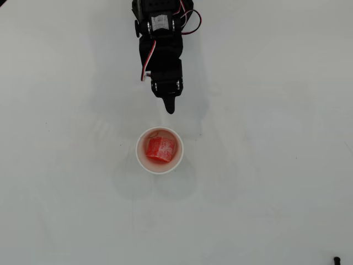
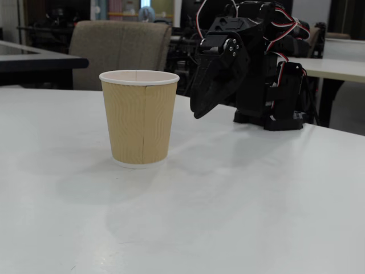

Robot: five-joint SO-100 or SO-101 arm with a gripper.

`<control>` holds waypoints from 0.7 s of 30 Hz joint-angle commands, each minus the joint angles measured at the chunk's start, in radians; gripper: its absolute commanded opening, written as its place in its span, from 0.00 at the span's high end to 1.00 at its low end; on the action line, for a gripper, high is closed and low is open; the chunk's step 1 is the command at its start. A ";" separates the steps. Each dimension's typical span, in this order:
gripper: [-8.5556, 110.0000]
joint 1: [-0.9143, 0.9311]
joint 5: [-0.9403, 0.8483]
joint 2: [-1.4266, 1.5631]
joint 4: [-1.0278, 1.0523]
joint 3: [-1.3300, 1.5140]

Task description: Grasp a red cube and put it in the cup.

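red cube (image 1: 160, 148) inside cup (image 1: 140, 157), cup wall hiding it in fixed view

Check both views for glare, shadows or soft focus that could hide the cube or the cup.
Overhead view: even, bright light, faint shadows on the table; the red cube reads clearly inside the cup. Fixed view: cup and gripper sharp, background chair soft, and the cup wall hides the cube.

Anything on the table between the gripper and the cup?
Nothing. In the overhead view, only bare white table separates the gripper from the cup; the red cube is inside it.
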 commanded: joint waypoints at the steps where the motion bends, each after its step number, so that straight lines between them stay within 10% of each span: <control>1: 0.93 0.012 0.009 0.015 -0.026 0.075; 21: 0.93 0.003 -0.002 0.014 -0.028 0.075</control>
